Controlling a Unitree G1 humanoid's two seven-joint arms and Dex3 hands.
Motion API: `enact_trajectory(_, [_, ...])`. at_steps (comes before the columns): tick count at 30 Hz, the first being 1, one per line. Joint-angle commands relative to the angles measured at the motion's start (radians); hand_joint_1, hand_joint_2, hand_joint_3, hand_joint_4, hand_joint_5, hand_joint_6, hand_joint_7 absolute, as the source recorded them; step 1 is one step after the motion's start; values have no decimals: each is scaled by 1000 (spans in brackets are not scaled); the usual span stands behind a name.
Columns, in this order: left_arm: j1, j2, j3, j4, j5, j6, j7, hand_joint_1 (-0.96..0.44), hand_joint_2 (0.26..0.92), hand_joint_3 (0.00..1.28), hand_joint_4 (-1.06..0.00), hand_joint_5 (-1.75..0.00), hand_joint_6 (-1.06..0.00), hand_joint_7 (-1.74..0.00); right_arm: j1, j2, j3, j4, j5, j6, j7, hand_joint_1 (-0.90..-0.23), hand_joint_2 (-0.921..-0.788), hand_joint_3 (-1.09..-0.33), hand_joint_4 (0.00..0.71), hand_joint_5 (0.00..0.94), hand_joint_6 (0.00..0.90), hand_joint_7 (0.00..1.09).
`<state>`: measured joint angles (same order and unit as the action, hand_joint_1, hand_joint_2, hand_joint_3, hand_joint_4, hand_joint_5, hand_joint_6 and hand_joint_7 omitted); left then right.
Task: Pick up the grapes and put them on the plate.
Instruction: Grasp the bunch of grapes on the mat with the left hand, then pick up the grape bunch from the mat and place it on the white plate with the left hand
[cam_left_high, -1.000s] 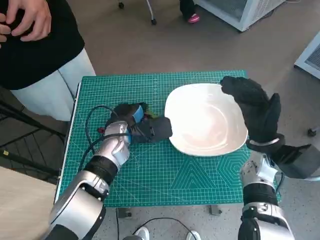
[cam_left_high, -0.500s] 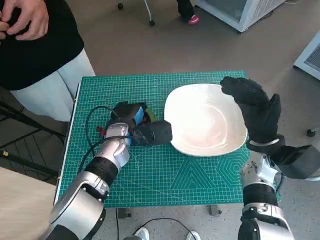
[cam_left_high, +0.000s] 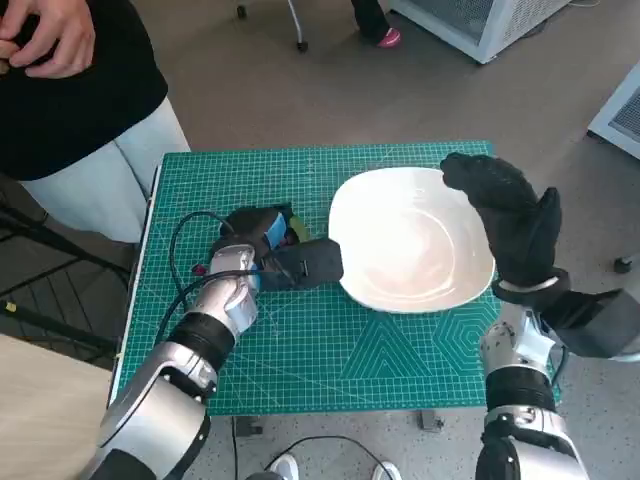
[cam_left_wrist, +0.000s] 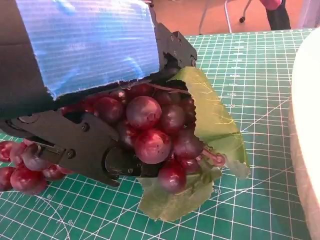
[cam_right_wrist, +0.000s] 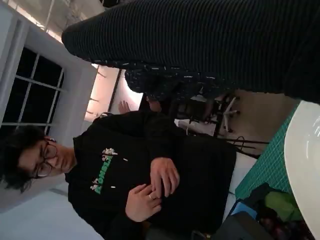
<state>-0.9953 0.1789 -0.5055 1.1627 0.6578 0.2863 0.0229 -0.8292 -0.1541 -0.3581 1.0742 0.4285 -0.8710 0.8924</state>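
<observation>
Under left hand (cam_left_wrist: 85, 75) fingers: grapes (cam_left_wrist: 155, 135), gripped, beside plate (cam_left_high: 410, 240).

Brown floor (cam_left_high: 250, 90) surrounds a green cutting mat (cam_left_high: 330, 350); white cabinet (cam_left_high: 480, 25) stands beyond.

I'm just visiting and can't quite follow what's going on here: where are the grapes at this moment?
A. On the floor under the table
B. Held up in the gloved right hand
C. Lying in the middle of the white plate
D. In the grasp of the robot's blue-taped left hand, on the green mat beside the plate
D: the left wrist view shows the left hand closed around the grapes over the green mat, and the plate holds nothing.
</observation>
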Motion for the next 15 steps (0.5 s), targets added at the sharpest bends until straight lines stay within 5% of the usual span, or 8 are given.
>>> enact_trajectory(1, [17,5,8,-7,-13,20,-25,4,921,222,-529,-1482,-469,-1174,9,2,0,10,-2,4,5,-587,-921,-570,360,1,437,1])
enact_trajectory(5, [18,11,14,-37,-17,34,-37,21,920,234,-503,-1464,-452,-1192,9,3,1,8,-3,4,4,-587,-921,-570,361,1,437,2])
enact_trajectory(10, [24,22,24,-112,-21,79,-69,286,845,458,-406,-1571,-416,-359,6,2,2,10,-4,6,1,-586,-921,-570,360,0,437,1])
enact_trajectory(15, [31,34,32,-211,-19,152,-125,358,729,702,-381,-1663,-466,-80,4,1,2,12,-4,10,0,-584,-921,-572,358,0,434,0])
